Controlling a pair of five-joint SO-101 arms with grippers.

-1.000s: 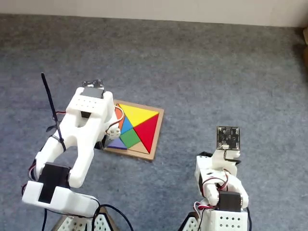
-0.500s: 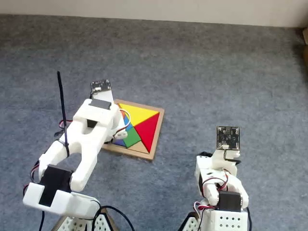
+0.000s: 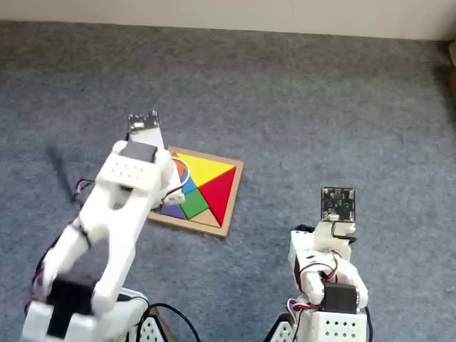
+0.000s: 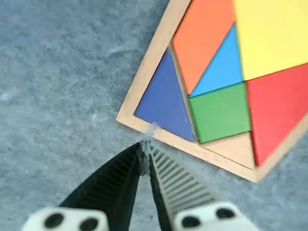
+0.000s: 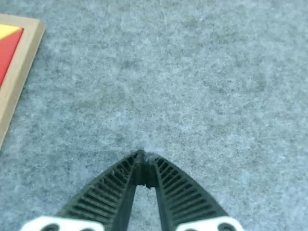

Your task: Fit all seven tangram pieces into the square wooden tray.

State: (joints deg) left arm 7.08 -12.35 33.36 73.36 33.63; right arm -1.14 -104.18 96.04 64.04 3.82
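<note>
High view: left arm (image 3: 132,178) less over tray (image 3: 232,199)

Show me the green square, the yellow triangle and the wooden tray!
green square (image 4: 220,111), left wrist view, middle of its top face.
yellow triangle (image 4: 272,38), left wrist view, middle of the part that shows.
wooden tray (image 4: 146,72), left wrist view, on its bare rim.

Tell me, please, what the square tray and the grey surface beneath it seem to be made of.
The square wooden tray looks like pale, unpainted wood, judging by its tan, bare rim. The grey table covering seems felt or short-pile carpet, matte, with fuzzy fibres.
</note>
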